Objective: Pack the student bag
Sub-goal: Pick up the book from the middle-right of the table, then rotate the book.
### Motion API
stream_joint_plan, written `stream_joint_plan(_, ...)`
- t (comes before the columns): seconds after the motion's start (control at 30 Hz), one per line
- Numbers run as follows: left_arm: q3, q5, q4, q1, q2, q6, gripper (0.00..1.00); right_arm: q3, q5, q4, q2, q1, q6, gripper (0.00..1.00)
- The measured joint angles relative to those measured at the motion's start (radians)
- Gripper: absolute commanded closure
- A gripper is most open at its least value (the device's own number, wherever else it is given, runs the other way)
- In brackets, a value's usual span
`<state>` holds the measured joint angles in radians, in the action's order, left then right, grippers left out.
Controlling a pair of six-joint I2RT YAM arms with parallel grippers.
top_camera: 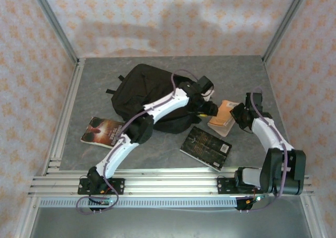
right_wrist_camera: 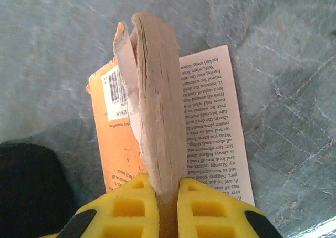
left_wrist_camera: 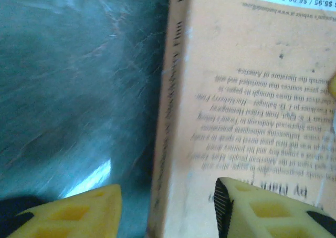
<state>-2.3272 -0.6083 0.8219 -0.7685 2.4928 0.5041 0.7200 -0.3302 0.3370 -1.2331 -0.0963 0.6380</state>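
At the far left of the gray table (top_camera: 247, 70), a red book (top_camera: 103, 131) is lying flat near the rail, apart from everything else. Just right of it, the backpack (top_camera: 142, 88) is sitting toward the middle of the table, slumped on its side, with my left arm stretching across its lower right part. A black book (top_camera: 206, 147) is resting flat in front of the backpack, nearer my bases, between my two arms.

My left gripper (top_camera: 211, 110) is hovering past the backpack's right edge, right over the orange book (top_camera: 223, 118). In my left wrist view its yellow fingers (left_wrist_camera: 73, 214) are standing well apart, one over the bare table and the other over the book's orange back cover, with the book's spine edge running between them. Nothing is pinched there.

My right gripper (top_camera: 240, 114) is coming at the same orange book from its right side. In my right wrist view its fingertips (right_wrist_camera: 123, 209) are pressing together on a thick wad of pages, which is standing up on edge between them. The orange cover with its barcode label is lying to the left of that wad, and a printed page is fanning out flat to the right on the table. A dark shape is sitting in the lower left corner of that view; I cannot tell what it is.
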Motion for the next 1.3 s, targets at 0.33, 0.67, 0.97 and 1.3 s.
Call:
stream_joint_plan(0.33, 0.193, 0.058, -0.030, 0.137, -0.423, -0.008, 0.33, 0.002, -0.020, -0.075, 0.259, 0.074, 0.000, 0.94)
stream_joint_plan(0.67, 0.221, -0.203, -0.037, 0.160, -0.406, -0.008, 0.30, 0.002, -0.288, -0.359, 0.294, 0.097, 0.067, 0.90)
stream_joint_plan(0.97, 0.310, -0.407, -0.146, 0.161, -0.407, 0.000, 0.62, 0.002, -0.438, -0.460, 0.224, 0.150, 0.095, 0.90)
stream_joint_plan(1.3, 0.385, -0.434, -0.247, 0.162, -0.465, 0.047, 1.00, 0.048, -0.336, -0.340, 0.233, 0.158, 0.048, 0.11)
